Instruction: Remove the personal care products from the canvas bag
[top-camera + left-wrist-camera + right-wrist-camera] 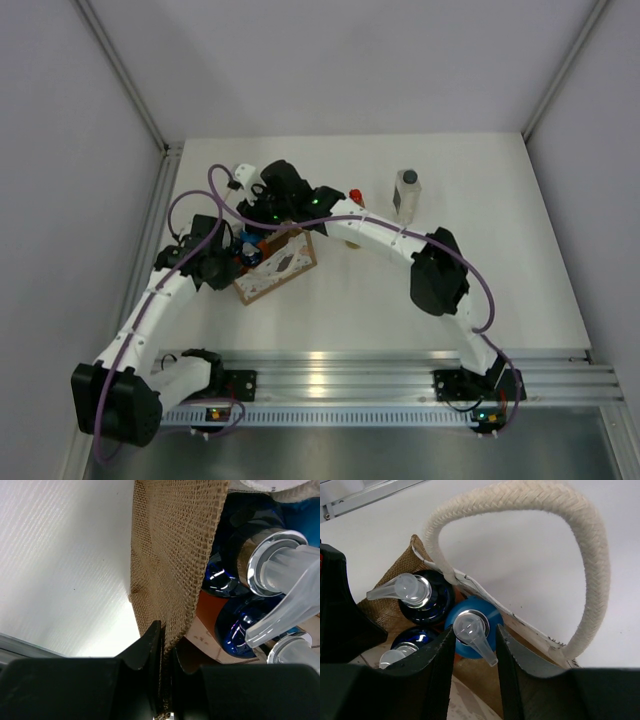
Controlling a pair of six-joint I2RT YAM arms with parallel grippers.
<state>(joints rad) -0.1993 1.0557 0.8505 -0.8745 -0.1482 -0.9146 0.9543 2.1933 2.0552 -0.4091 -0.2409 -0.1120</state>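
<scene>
The canvas bag (285,262) stands left of centre, tan with a white leaf pattern. My left gripper (232,262) is shut on the bag's burlap wall (175,540) at its rim (167,645). My right gripper (262,222) hangs over the bag mouth, open (475,629), its fingers either side of the clear pump head of a light-blue-capped bottle (481,606). Two dark-blue-capped pump bottles (436,607) (415,639) stand beside it in the bag, also in the left wrist view (222,577). A clear bottle with grey cap (407,192) and a yellow bottle with red cap (355,197) stand on the table.
The bag's thick white rope handle (590,555) arches above and to the right of my right fingers. The right arm (400,240) crosses over the yellow bottle. Grey walls close in the white table (470,290); an aluminium rail (380,375) runs along the near edge.
</scene>
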